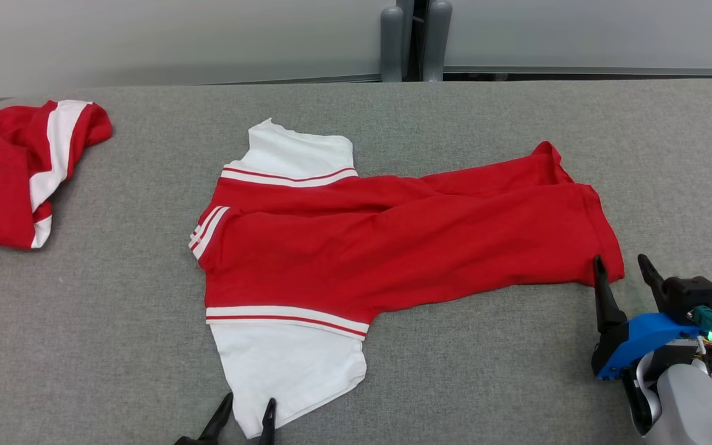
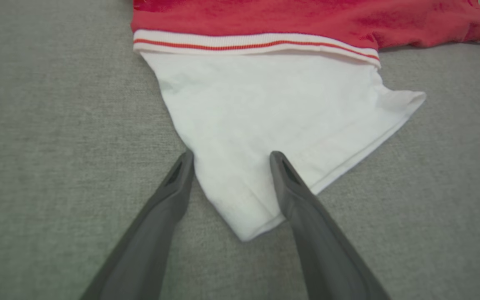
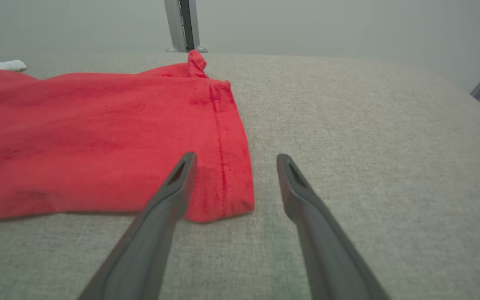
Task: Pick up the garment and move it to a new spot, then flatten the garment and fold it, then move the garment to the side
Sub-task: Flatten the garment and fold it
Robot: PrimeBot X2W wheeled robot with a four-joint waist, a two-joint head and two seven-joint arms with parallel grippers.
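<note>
Red and white garment point(image 1: 356, 247) is lying spread out sideways across the middle of the grey fabric worktop point(image 1: 455, 383) in my head view, red body running off to my right, one white sleeve pointing at me and the other pointing away. My left hand point(image 1: 249, 400) is at the bottom edge, right at the near sleeve's tip. My right hand point(image 1: 620, 259) sits at the red hem's near corner. Another red and white bundle point(image 1: 4, 173) is crumpled up at the far left of the worktop, well apart from mine.

Left wrist view: my left hand point(image 2: 231, 154) is spread wide, pinching nothing, and the near white sleeve point(image 2: 273, 108) has its pointed corner lying between the two fingers.

Right wrist view: my right hand point(image 3: 236, 156) is spread wide too, holding nothing. One finger is over the hem corner point(image 3: 227, 187), the other over bare worktop point(image 3: 369, 125) just beside it.
</note>
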